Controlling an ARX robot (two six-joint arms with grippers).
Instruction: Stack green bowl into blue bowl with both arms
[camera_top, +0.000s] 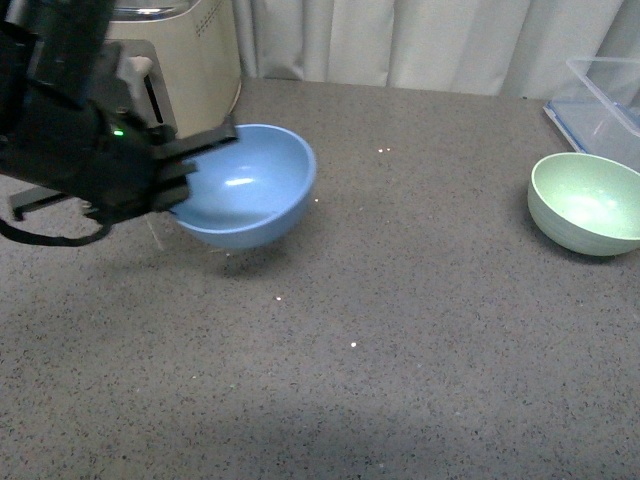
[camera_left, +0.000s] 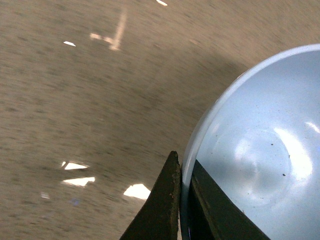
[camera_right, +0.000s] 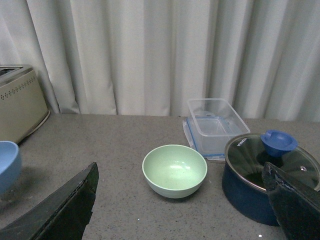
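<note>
Far left: left gripper (camera_top: 200, 160) clamped on the rim of the blue bowl (camera_top: 250, 185), one finger (camera_left: 165, 210) outside the wall, the other inside. Bowl tilted, apparently held just off the counter (camera_top: 400, 330), shadow beneath, in front of a cream appliance (camera_top: 190, 60). Far right: green bowl (camera_top: 588, 203) upright on the counter, untouched, near a clear container (camera_top: 605, 95). Right gripper (camera_right: 180, 170) jaws wide apart, well back from the green bowl, facing it. Judged step: positioning the blue bowl. Next likely calls for setting it flat, then the right arm closing on the green rim.
</note>
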